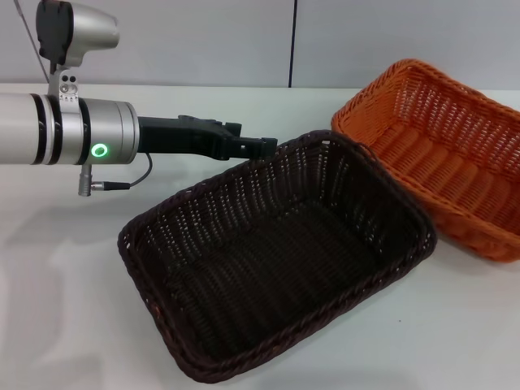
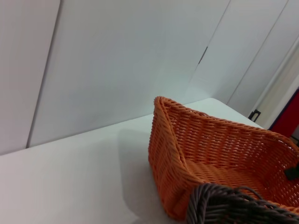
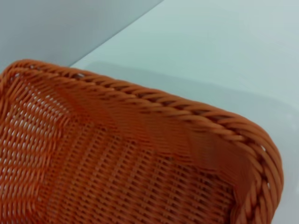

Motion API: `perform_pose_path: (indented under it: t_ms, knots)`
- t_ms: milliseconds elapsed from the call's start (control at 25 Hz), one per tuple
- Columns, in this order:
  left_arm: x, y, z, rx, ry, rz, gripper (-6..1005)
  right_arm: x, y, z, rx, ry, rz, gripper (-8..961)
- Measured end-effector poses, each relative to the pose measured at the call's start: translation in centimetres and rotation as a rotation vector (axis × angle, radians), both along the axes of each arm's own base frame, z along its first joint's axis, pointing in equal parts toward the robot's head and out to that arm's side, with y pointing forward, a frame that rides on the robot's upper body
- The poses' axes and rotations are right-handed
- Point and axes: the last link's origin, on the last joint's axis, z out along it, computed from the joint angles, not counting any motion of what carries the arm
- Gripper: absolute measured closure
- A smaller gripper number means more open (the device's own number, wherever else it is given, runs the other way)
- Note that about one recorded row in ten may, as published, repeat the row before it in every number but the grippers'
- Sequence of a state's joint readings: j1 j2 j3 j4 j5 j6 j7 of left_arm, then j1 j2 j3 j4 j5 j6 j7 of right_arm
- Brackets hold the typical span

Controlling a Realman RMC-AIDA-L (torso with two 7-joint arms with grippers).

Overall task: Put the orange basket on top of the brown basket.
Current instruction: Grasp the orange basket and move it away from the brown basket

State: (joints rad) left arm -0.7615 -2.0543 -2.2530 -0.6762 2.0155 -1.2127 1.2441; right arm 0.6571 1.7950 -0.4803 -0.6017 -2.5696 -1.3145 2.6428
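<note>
Left end effector (image 1: 258, 148) tip at brown basket (image 1: 276, 252) rim.

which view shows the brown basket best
The head view: the whole brown basket shows, rim and inside, beside the orange basket, with the left gripper at its far rim. The left wrist view catches only a rim corner; the right wrist view shows none.

One orange basket (image 1: 443, 154), one brown basket (image 1: 276, 260).

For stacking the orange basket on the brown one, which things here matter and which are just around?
Job:
orange basket
brown basket
left tool, at the brown basket's far rim

Just there:
white table
grey wall panels
</note>
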Motion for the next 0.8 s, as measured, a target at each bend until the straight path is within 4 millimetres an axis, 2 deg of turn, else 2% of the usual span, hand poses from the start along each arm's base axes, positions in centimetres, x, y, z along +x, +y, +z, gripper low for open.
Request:
perform_pose_path:
  t_ms: [440, 800]
  knots:
    - [0.0, 0.0, 0.0, -0.001, 0.001, -0.001, 136, -0.4, 0.1, 2.1, 0.076, 0.046, 0.026, 682]
    - [-0.2, 0.0, 0.1, 0.006, -0.004, 0.009, 136, 1.0, -0.3, 3.5, 0.179, 0.038, -0.007, 708]
